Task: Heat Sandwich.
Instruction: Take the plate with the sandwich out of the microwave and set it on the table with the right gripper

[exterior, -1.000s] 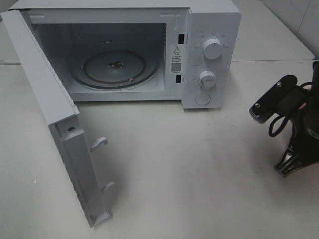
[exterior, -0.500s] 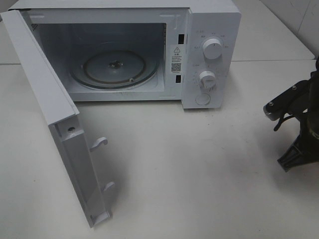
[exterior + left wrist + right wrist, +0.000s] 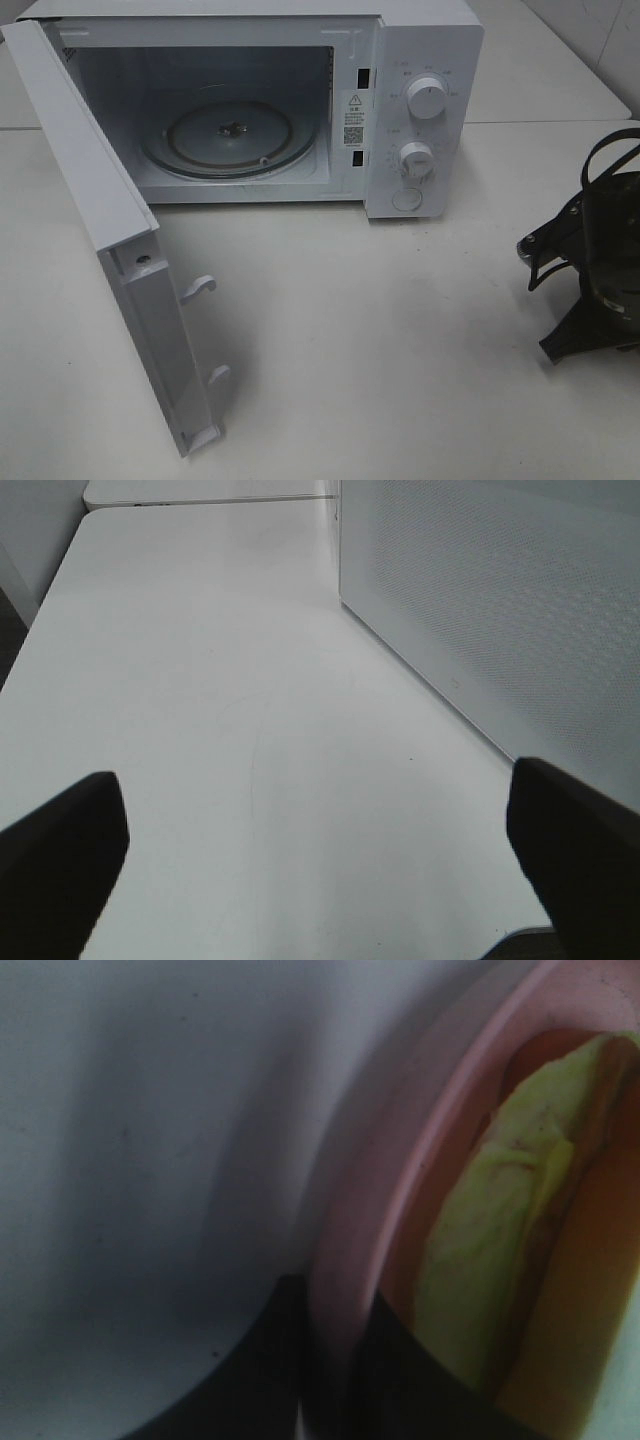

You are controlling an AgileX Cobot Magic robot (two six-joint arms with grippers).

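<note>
Right hand [image 3: 335, 1380] clamped on pink plate [image 3: 350, 1230] rim beside sandwich [image 3: 490, 1250].

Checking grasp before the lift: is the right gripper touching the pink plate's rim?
Touching. In the right wrist view the right gripper's dark fingers sit either side of the pink plate's rim, no gap visible.

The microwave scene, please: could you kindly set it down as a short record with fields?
microwave: white, on table
door: swung wide open
turntable: bare glass, nothing on it
pink plate: rim pinched by right claw
sandwich: on the pink plate, lettuce showing
left claw: open, empty, beside the microwave's perforated wall
</note>
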